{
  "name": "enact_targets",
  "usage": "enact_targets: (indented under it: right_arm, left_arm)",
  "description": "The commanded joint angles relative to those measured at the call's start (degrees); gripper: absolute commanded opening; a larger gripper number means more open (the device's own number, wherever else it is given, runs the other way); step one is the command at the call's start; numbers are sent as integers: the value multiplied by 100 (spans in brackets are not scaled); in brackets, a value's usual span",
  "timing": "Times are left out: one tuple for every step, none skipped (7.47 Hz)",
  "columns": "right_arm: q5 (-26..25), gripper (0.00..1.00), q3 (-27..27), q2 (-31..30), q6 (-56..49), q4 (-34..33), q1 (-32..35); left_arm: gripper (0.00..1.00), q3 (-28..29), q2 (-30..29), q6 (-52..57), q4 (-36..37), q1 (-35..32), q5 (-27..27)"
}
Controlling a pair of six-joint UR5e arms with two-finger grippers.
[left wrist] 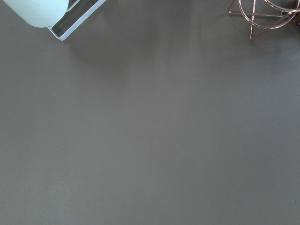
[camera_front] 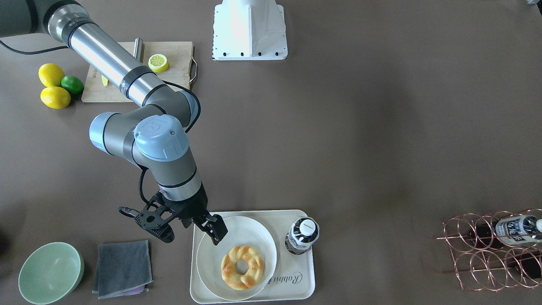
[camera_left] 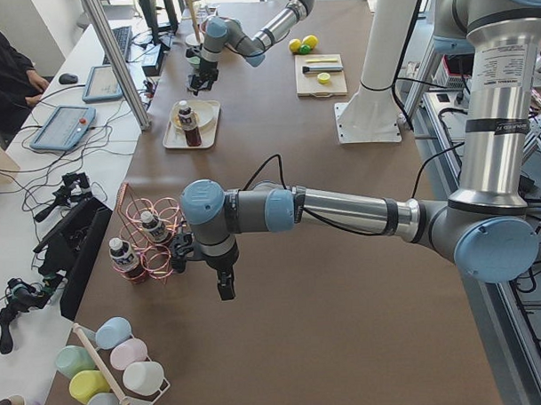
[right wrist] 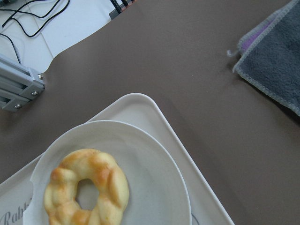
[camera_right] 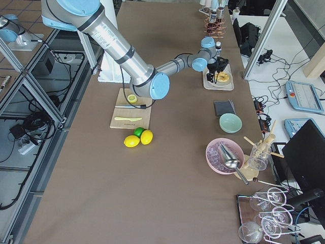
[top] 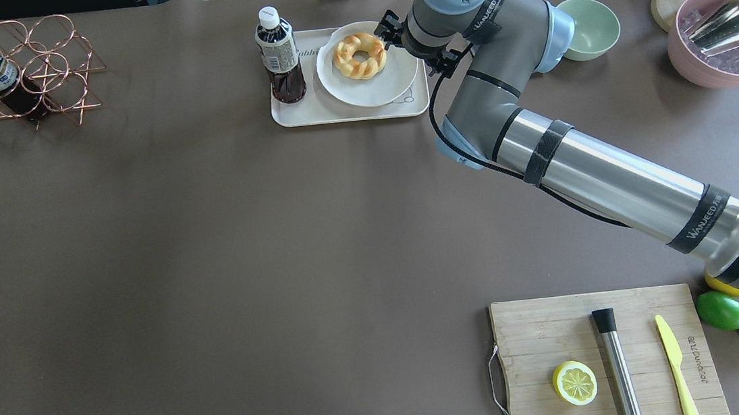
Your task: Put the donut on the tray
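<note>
Since the donut (camera_front: 242, 267) already lies on the plate (camera_front: 250, 231) on the tray (camera_front: 305, 292), your right gripper (camera_front: 215, 231) hovers empty at the plate's rim, donut just to its left. Neither its spread nor the distant left gripper's (camera_left: 225, 287) is readable.

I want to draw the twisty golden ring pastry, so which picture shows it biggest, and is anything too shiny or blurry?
Right wrist view: the golden braided ring donut is biggest, slightly soft, cut off at the bottom edge. Front-facing view: the white metal robot base glares, washed out. Left wrist view: mostly plain brown table.
</note>
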Motion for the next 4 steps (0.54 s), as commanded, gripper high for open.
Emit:
enact_targets:
  right_arm:
    - [807,100,1368,-677,-294,-913,525]
    - [1018,100,2150,-1072,-915,-1772,736]
    - [1064,100,2828,-1354,-1547,-2964,921]
    - [1004,100,3522,-1479,-2389,-4333,1062]
  left_arm:
    - [98,-1,24,8,0,0,0]
    - [98,-1,41,17,0,0,0]
    - [98,-1,50,17,0,-9,0]
    - [98,-9,50,26,0,-18,0]
